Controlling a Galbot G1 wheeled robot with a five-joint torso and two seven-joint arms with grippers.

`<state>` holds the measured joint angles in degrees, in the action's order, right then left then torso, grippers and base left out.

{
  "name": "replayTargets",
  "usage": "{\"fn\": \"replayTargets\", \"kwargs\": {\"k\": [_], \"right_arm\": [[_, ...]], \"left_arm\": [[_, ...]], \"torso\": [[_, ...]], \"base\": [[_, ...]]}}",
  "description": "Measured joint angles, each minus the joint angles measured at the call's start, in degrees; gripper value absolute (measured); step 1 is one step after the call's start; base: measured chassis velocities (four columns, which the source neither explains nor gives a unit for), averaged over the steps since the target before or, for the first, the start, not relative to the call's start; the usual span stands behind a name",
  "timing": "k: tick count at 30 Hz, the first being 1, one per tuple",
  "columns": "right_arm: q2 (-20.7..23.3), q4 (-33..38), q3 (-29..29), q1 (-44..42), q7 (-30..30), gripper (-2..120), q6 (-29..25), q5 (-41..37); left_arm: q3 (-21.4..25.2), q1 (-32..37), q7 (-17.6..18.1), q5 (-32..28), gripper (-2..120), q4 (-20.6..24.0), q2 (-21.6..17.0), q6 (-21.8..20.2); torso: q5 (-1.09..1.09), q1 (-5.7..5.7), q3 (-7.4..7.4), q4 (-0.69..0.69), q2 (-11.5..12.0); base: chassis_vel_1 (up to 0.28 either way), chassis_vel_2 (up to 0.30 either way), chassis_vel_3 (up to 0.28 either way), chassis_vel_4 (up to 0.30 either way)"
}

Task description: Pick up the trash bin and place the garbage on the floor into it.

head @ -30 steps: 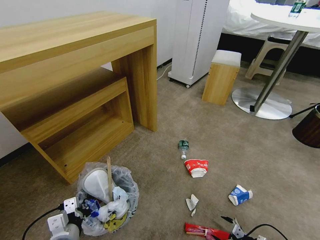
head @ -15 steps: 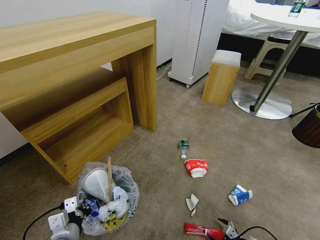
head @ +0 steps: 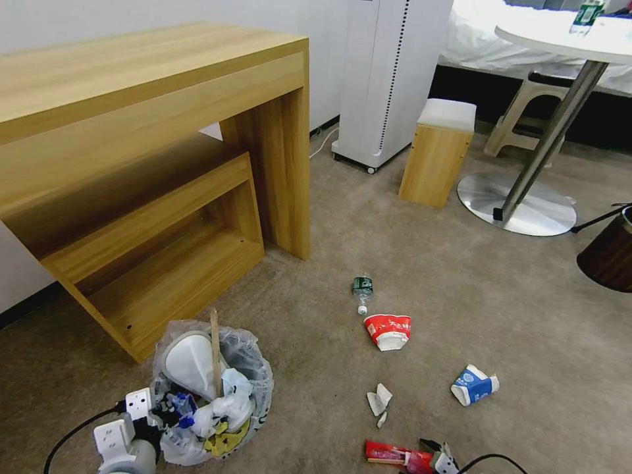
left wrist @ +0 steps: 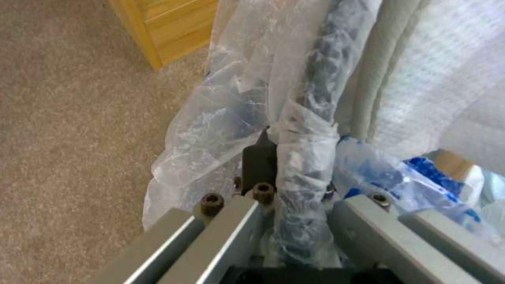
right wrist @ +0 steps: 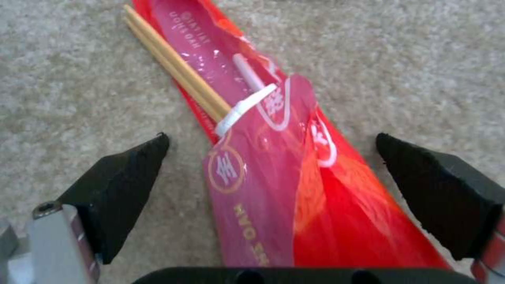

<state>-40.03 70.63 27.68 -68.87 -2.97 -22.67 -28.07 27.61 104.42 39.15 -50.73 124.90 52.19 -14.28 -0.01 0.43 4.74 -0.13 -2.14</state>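
Your left hand (left wrist: 294, 197) is pinching the rim of the trash bin (head: 247, 368), its fingers pressed onto the crinkly plastic bag (left wrist: 231, 118) that lines it; the bin is sitting at the lower left on the floor (head: 500, 309), beside the wooden desk (head: 164, 131), and it is already holding a white slipper (head: 191, 362), a wooden stick (head: 214, 349) and crumpled wrappers. Your right hand (right wrist: 274, 173) is hovering low over the red wrapper (right wrist: 326, 189) at the bottom of the head view, its fingers (right wrist: 126, 173) spread wide on either side of it and not touching it. A pair of chopsticks (right wrist: 173, 67) is poking out of that wrapper. Farther out on the carpet are lying the bottle (head: 362, 289), the paper bowl (head: 388, 329), the blue-white carton (head: 474, 384) and a scrap of paper (head: 379, 400).
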Motion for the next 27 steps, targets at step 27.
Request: {"fn": "replayTargets", "kwargs": {"k": [27], "right_arm": [[-0.96, -0.85, 0.23, 0.09, 4.08, 86, 0.36, 1.90]], "left_arm": [[-0.42, -1.01, -0.05, -0.02, 0, -0.82, -1.05, 0.24]], "torso": [[0.09, 0.00, 0.01, 0.00, 0.02]], "base": [[0.000, 0.000, 0.000, 0.000]]}}
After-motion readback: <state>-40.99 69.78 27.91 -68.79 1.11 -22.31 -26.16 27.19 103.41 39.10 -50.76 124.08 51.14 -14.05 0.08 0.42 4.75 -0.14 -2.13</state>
